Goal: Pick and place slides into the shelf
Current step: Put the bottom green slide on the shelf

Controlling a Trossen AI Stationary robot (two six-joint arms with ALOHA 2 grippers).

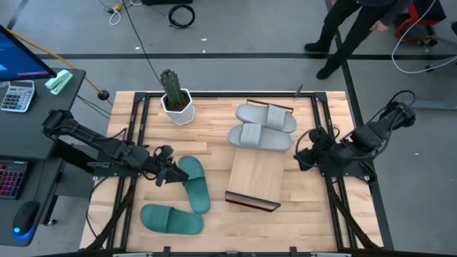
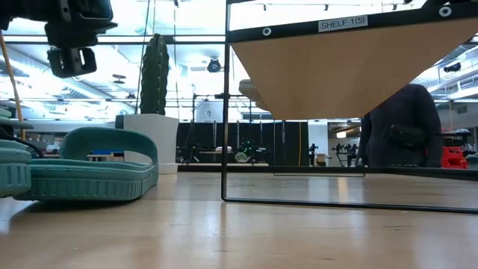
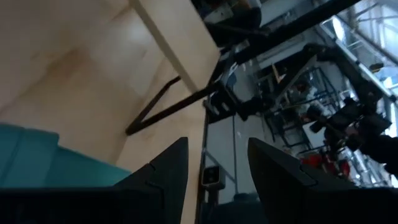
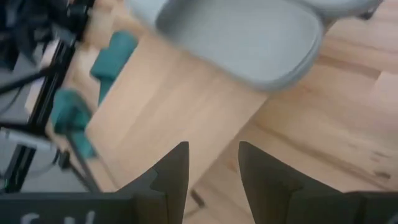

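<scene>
Teal slides (image 2: 82, 175) lie near the bench's front-left corner; both grippers released, empty.
Left gripper (image 1: 166, 170) hovers beside 1 slide: a shallow pinch could slip; right gripper (image 1: 303, 158) could nudge the shelf (image 1: 255, 180).

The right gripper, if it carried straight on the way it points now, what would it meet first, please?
Probably the shelf: the right gripper, open and empty, points across the table at its plank top, with the grey slides just off that line.

Two dark jointed arms (image 1: 93, 146) (black cabling)
</scene>
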